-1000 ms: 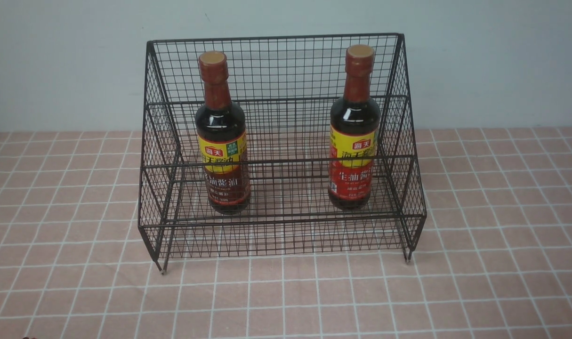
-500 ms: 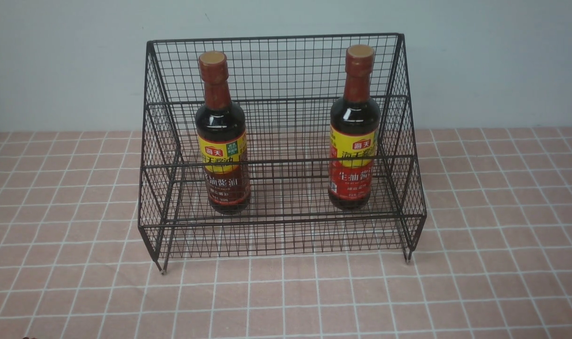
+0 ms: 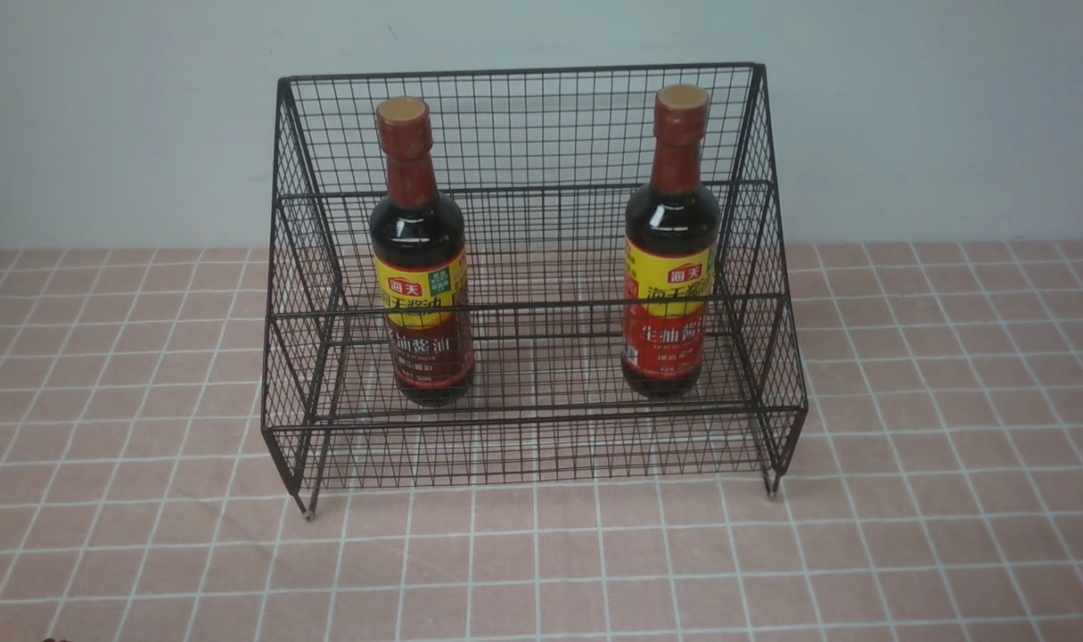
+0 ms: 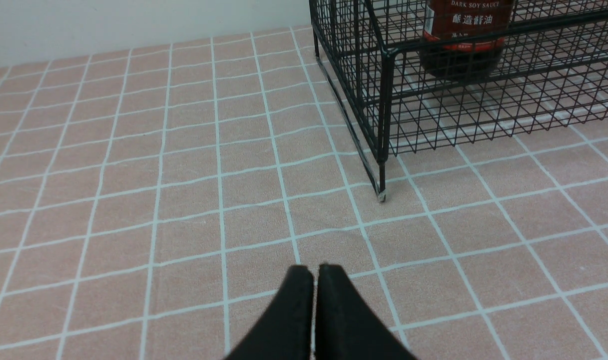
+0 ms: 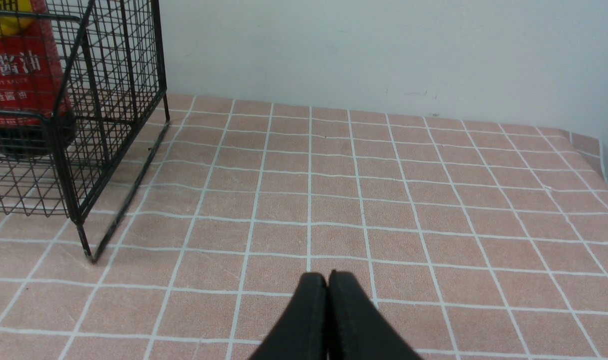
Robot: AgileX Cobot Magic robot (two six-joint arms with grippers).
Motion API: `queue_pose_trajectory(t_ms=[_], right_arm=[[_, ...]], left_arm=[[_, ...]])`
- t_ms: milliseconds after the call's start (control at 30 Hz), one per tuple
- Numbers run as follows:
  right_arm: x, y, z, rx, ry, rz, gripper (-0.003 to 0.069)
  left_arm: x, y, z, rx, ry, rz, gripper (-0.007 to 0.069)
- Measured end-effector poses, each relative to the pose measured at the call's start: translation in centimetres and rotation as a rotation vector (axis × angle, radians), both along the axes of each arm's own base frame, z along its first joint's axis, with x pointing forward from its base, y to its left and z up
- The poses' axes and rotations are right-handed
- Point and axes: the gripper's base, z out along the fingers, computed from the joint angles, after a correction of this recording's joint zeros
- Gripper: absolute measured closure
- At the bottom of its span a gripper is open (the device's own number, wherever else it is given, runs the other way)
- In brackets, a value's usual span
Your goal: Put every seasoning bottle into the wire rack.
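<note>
both seasoning bottles, brown-label bottle [image 3: 421,294] and red-label bottle [image 3: 670,285], stand upright inside the wire rack [image 3: 532,446]; left gripper [image 4: 314,272] and right gripper [image 5: 328,280] are closed and empty, so any stray arm contact with the rack could topple them.

2 seasoning bottles [image 3: 421,259] [image 3: 670,250] upright inside wire rack [image 3: 532,446], left and right

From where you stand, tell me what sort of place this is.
Probably a staged tabletop test setup, not a real kitchen: a pink grid-patterned tablecloth, a bare pale wall, and one black wire rack holding two soy-sauce bottles.
</note>
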Motion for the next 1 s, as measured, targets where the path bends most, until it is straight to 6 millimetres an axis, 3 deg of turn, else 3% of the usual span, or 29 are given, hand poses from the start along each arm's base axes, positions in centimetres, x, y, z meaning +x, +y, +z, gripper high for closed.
queue_pose_trajectory(t_ms=[1000], right_arm=[[0.00, 0.00, 0.00, 0.015, 0.000, -0.003, 0.0671]], left_arm=[[0.00, 0.00, 0.00, 0.000, 0.000, 0.000, 0.0631]])
